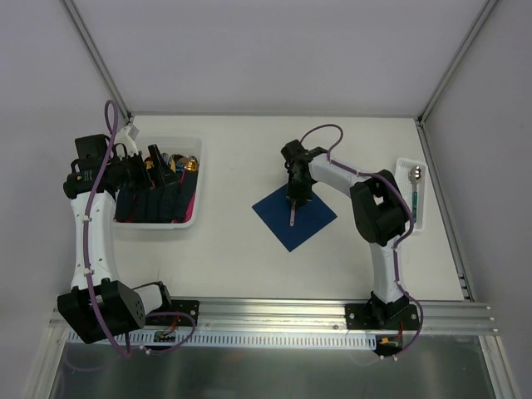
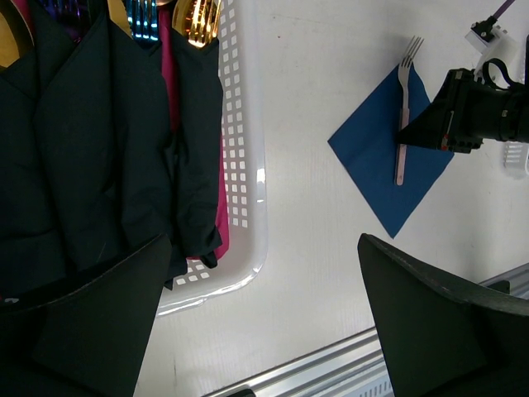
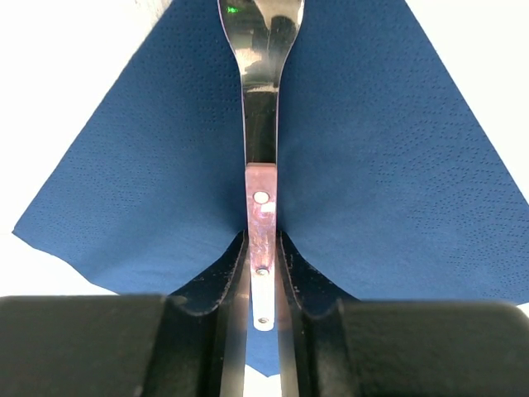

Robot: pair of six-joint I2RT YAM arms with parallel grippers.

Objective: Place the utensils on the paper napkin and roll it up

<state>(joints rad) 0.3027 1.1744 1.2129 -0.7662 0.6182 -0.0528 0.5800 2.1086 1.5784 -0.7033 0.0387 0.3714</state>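
Task is judged early-stage. One fork [image 3: 260,124] is gripped by its pinkish handle in the R pincer [image 3: 262,273], which is clenched on it. The fork is laid along the blue napkin [image 1: 287,229] at ctr of the top view, tines past the far corner. A spoon [image 1: 414,187] is seen in a small tray [image 1: 409,219] at the right edge, not yet fetched. The L pincer [image 2: 264,241] is spread wide & empty by the basket [image 2: 244,165] at left. Release, other cutlery & rolling are left.
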